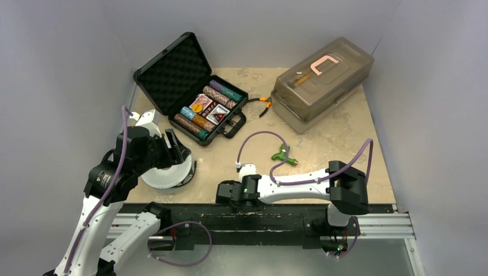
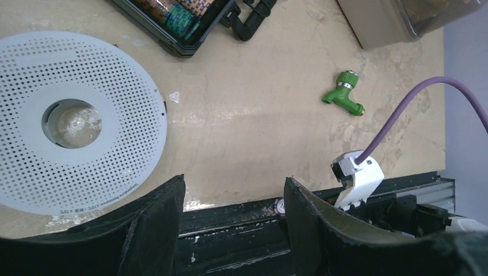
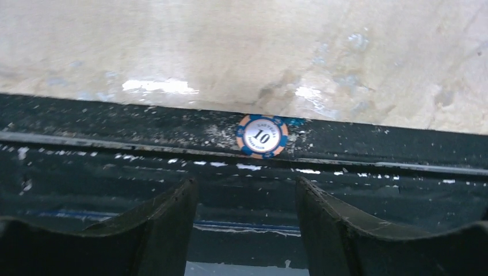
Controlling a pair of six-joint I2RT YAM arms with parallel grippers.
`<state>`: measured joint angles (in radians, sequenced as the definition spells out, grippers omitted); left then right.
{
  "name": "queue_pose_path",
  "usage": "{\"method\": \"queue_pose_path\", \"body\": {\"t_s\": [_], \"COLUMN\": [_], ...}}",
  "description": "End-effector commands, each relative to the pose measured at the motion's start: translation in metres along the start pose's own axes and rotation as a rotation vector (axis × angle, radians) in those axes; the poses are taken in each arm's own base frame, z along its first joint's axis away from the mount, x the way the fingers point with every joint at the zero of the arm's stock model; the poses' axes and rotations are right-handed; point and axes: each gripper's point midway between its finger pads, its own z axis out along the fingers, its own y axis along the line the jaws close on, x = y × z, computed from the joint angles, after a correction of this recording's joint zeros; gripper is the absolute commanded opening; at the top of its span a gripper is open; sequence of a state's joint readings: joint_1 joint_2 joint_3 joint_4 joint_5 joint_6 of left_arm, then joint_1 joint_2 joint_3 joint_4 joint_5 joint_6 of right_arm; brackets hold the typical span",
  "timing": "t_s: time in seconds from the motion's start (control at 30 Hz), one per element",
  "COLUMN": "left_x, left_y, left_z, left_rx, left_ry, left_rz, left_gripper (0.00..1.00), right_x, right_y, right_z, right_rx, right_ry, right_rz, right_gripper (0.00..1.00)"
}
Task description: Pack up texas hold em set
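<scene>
Down at the near rail (image 3: pixel 115 123): right gripper (image 3: pixel 244 185) spread, pinching nothing, poised just short of a stray chip (image 3: pixel 262 135) lying flat off the tabletop, likely lined up for a pickup. Left gripper (image 2: pixel 234 183) spread and empty by the disc (image 2: pixel 115 86), seemingly parked clear. Farther back, case (image 1: pixel 171 72) propped open, decks (image 1: pixel 210 109) and chip rows (image 1: pixel 194 123) bedded in, ready for that straggler.

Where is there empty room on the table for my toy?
The biggest bare patch of table lies right, between the green faucet, the grey box and the table's edge. A smaller one sits between the white disc, the black case and the purple cable. Crowded: the back, where pliers fill the gap between case and box.
</scene>
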<state>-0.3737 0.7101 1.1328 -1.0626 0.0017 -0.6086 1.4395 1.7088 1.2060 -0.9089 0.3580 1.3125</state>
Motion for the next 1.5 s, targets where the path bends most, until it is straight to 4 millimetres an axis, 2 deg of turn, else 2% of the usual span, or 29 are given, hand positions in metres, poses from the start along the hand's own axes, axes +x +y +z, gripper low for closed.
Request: {"method": "queue_pose_path", "body": {"t_s": [0.0,0.13,0.37,0.6,0.97,1.1,1.2,1.47], "left_x": [0.000,0.003,0.009,0.009,0.010,0.011,0.012,0.010], "left_y": [-0.017,-0.019,-0.015,-0.015,-0.013,-0.010,-0.008,-0.011], "left_z": [-0.006,-0.008,-0.008,-0.010,-0.012,-0.012,-0.011,-0.007], "left_rx": [0.103,0.120,0.123,0.123,0.121,0.109,0.101,0.104], "left_ry": [-0.007,0.001,0.003,-0.002,-0.003,-0.004,-0.003,0.004], "left_rz": [0.007,0.026,0.033,0.031,0.038,0.038,0.043,0.042], "left_gripper": [0.62,0.62,0.62,0.61,0.61,0.61,0.61,0.61], "right_x": [-0.002,-0.002,0.002,0.015,0.029,0.029,0.023,0.004], "right_y": [-0.010,-0.012,-0.015,-0.016,-0.023,-0.025,-0.027,-0.029], "right_z": [0.011,0.024,0.040,0.058,0.067,0.068,0.065,0.042], "right_rx": [0.076,0.118,0.107,0.079,0.122,0.141,0.146,0.086], "right_ry": [-0.035,-0.042,-0.001,0.070,0.131,0.134,0.104,0.027], "right_rz": [0.151,0.133,0.158,0.175,0.160,0.161,0.174,0.233], "right_gripper": [0.61,0.65,0.61,0.59,0.51,0.41,0.35,0.17]}}
